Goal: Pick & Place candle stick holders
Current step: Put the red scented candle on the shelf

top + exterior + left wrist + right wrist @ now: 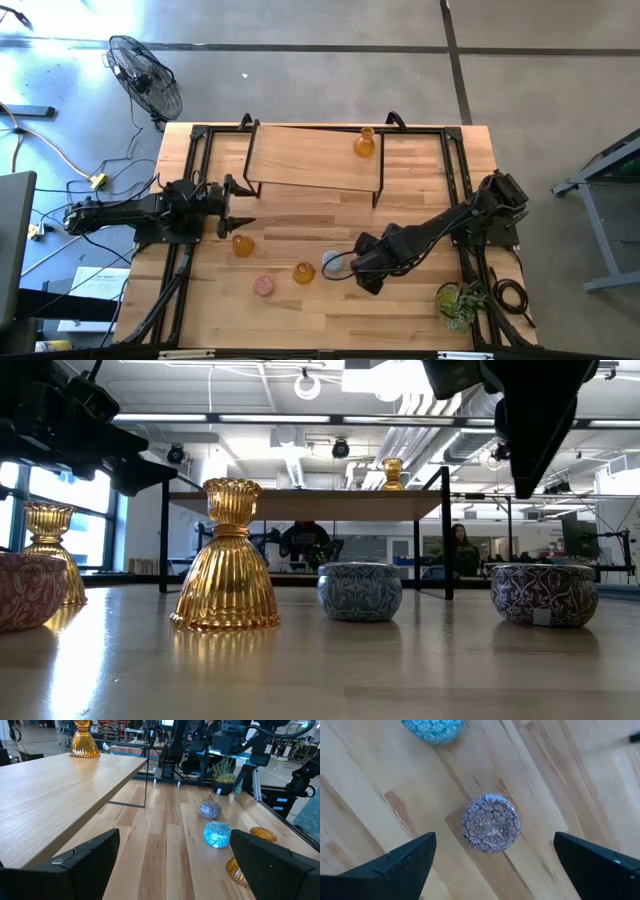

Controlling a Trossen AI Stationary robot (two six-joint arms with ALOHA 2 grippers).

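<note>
Six glass candle stick holders are seen on the wooden table (pixel 420 310). One amber holder (pixel 365 145) stands on the raised shelf (pixel 300 160) at the far side, while two more amber ones (pixel 242 245) (pixel 304 272), a pink round holder (pixel 264 286), a light blue round holder (pixel 331 263) and a mauve round holder (pixel 491 823) are grouped on the table near the middle. The right gripper (pixel 492 857) is held directly above the mauve holder, its jaws spread wide to either side of it and not yet touching it; the holder is centred between the fingers. The left gripper (pixel 170 865) is parked over the left side of the table, its jaws also wide and empty. The mauve holder is judged to be rigid, fairly light, smooth and brittle, so a slip or a hard squeeze could chip or drop it. Its low, round, curved-walled body is best taken across the widest part of the wall, with the fingers lowered well past the rim so the pads bear on the side rather than on the lip. A moderate closing force is thought sufficient. The amber holders, with flared ribbed bases and narrow necks, are probably better taken at the neck, where the flare above and below would stop sliding. The small potted plant (pixel 460 300) at the near right is left alone.
</note>
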